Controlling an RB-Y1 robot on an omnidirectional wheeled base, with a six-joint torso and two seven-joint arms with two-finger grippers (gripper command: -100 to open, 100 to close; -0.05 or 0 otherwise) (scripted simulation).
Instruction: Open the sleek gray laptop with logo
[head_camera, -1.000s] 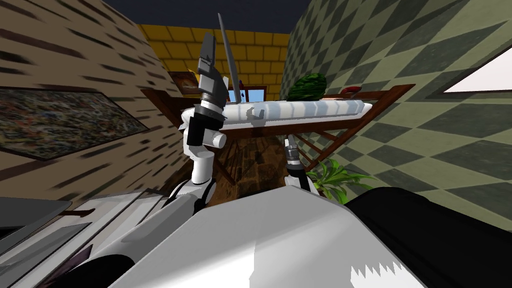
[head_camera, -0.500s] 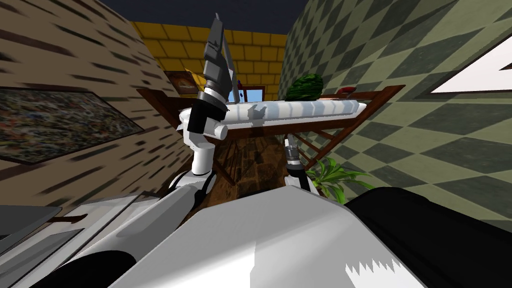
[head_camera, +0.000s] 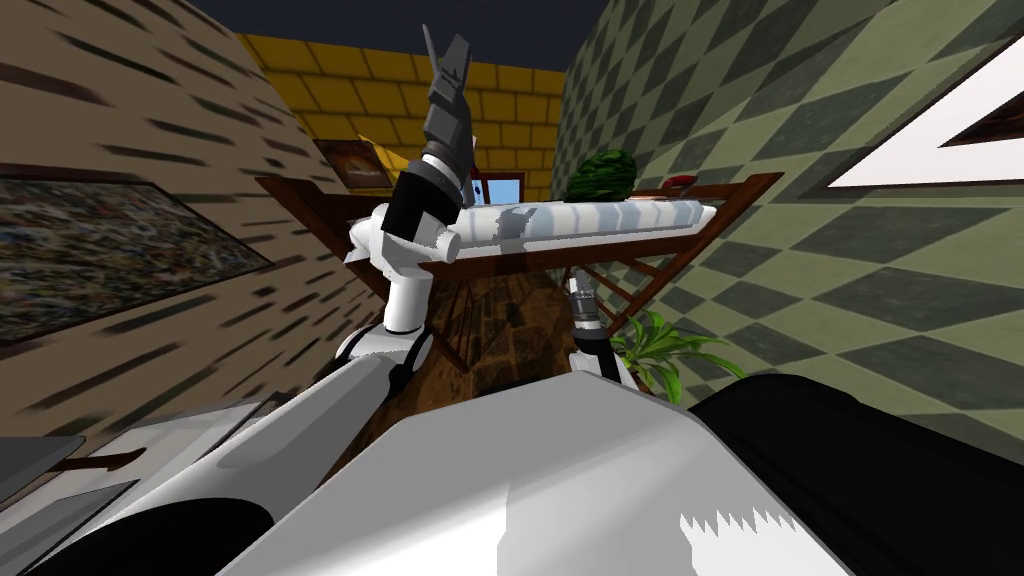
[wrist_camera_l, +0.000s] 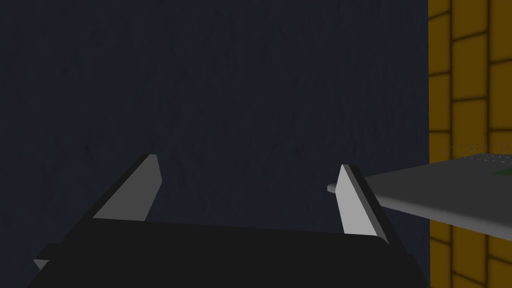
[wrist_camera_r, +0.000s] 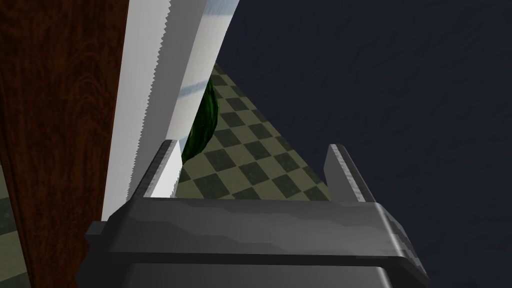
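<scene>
Fingers (wrist_camera_l: 352, 205) apart, laptop lid (wrist_camera_l: 440, 200) prob. upright

Here's the laptop (wrist_camera_l: 440, 197) in the left wrist view: a thin, plain grey slab seen nearly edge-on, with a rounded corner and a faint green mark on its broad face. That corner sits just behind one finger of the left tool (wrist_camera_l: 247, 165), outside the gap and not gripped. From the head view a pale strip of it (head_camera: 469, 168) stands steeply over the left end of the white desk (head_camera: 600, 220), mostly covered by the arm.
</scene>
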